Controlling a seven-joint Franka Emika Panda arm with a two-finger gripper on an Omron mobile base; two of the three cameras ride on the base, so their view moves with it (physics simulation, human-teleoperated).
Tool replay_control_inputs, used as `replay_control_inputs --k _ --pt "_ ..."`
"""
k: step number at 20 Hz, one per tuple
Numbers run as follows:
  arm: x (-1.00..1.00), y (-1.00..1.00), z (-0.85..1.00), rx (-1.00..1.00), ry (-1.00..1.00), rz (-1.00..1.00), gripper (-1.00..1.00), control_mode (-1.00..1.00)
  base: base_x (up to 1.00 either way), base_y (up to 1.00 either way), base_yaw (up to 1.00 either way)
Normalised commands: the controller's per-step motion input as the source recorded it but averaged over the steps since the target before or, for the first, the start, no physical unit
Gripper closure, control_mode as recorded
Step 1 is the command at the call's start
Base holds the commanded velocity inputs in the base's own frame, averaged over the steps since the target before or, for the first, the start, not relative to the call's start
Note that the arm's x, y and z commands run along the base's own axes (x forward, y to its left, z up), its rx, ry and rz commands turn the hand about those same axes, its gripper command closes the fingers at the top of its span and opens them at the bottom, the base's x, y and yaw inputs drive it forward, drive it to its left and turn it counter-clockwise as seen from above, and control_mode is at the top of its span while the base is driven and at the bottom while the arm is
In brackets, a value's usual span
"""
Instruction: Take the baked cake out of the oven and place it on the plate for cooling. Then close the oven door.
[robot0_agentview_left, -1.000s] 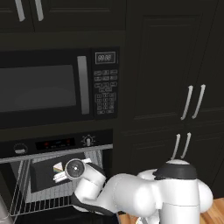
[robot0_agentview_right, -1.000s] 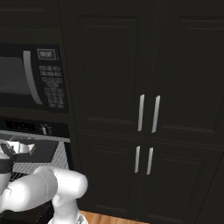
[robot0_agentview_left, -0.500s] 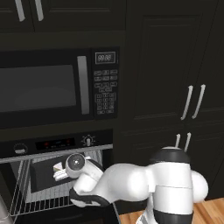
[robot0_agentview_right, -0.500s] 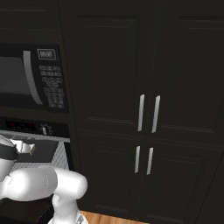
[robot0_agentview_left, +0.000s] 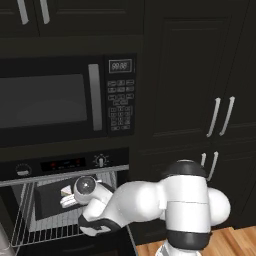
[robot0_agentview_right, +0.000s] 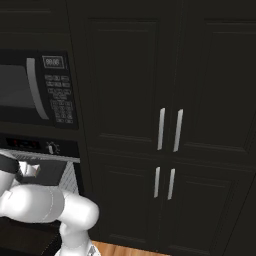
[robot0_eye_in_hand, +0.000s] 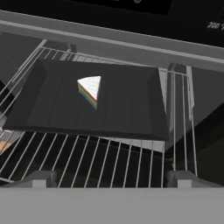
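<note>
The pincer (robot0_eye_in_hand: 111, 178) stands at the mouth of the oven (robot0_agentview_left: 65, 200) with its two dark fingertips (robot0_eye_in_hand: 37, 178) spread as wide as they go and nothing between them. It looks down along the silver wire rack (robot0_eye_in_hand: 109, 159), whose bars run beneath and between the tips.

Ahead of the pincer, farther into the oven, lies the dark flat tray (robot0_eye_in_hand: 127, 105) on that rack. The baked cake (robot0_eye_in_hand: 90, 90), a small pale wedge with coloured layers along its cut side, sits on the tray, a little left of the midline between the fingertips and well apart from both. Nothing of the pincer touches the cake or the tray.

From the left base view the white hand reaches into the oven opening just under the control strip (robot0_agentview_left: 65, 164) with its red display and round knob, and a pale bit of the cake (robot0_agentview_left: 66, 190) shows just beside the hand. Above the oven hangs the black microwave (robot0_agentview_left: 65, 100) with its keypad. To the right stand tall dark cabinets (robot0_agentview_right: 170, 125) with silver handles.
</note>
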Motion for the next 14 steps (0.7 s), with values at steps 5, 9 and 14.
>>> replay_control_inputs --k 5,9,14 --pt "0.11 0.02 -0.20 0.01 0.00 0.00 -1.00 -1.00 0.00 0.00 0.00" --pt "0.15 0.00 -0.05 0.00 0.00 -0.01 -1.00 -1.00 0.00 0.00 0.00" --pt "0.08 0.05 -0.14 0.01 -0.02 -0.02 -1.00 -1.00 0.00 0.00 0.00"
